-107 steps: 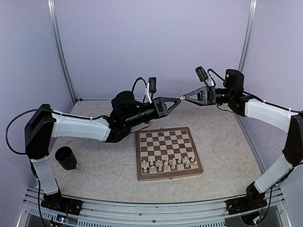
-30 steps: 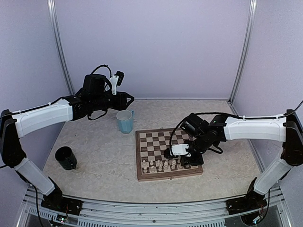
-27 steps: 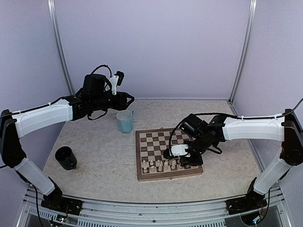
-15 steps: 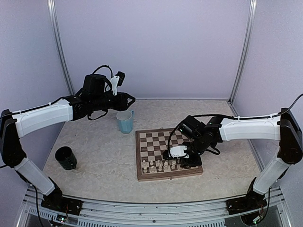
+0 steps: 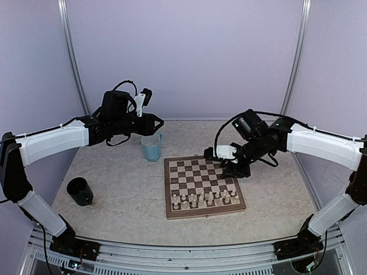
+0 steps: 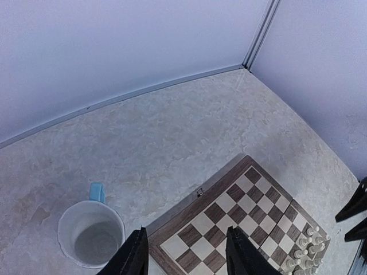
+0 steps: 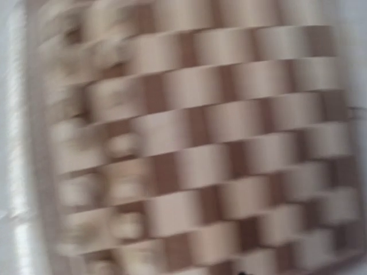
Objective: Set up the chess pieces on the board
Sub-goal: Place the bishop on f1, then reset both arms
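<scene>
The board [image 5: 170, 189] lies at the table's middle, with the chess pieces [image 5: 203, 199] standing in its two near rows. My right gripper [image 5: 231, 171] hangs over the board's far right corner; its jaws are too dark and small to read from above. The right wrist view is motion-blurred: only checkered squares of the board [image 7: 241, 126] and pale smears of the pieces [image 7: 123, 146] at the left show, no fingers. My left gripper [image 6: 186, 259] is open and empty, high above the board's [image 6: 172, 224] far left corner. Some chess pieces [image 6: 304, 255] show at the lower right there.
A light blue cup [image 5: 151, 147] stands just beyond the board's far left corner, seen empty in the left wrist view as the cup [image 6: 92, 236]. A black cup [image 5: 79, 191] stands at the left. Pale walls and corner posts close the back and sides.
My right gripper has lifted off the near rows of pieces and swung back to the board's far right corner. The left arm has swung left from the table's middle.
</scene>
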You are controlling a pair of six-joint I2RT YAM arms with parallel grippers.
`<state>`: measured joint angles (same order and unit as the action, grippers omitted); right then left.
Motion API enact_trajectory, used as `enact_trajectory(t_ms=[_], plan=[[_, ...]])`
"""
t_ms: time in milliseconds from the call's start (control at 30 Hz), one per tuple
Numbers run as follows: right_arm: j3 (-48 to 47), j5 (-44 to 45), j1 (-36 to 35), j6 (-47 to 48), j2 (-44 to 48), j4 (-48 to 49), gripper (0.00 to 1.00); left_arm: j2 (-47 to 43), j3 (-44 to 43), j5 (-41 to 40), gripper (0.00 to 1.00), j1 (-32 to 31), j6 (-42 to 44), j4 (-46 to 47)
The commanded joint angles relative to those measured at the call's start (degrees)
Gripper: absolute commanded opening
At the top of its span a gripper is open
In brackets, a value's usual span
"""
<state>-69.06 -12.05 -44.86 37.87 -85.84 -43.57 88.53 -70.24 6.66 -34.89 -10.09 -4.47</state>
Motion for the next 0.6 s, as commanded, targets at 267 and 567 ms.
enact_trajectory(t_ms=[267, 567], plan=[[2.6, -5.7, 30.0, -22.4, 10.5, 31.7, 0.99, -2.3, -5.7, -8.2, 0.52, 0.0, 2.9, -7.0], [4.9, -1.6, 30.1, -29.9, 9.7, 36.9, 0.99, -2.6, -6.4, -9.5, 0.99, 0.1, 3.1, -9.3]])
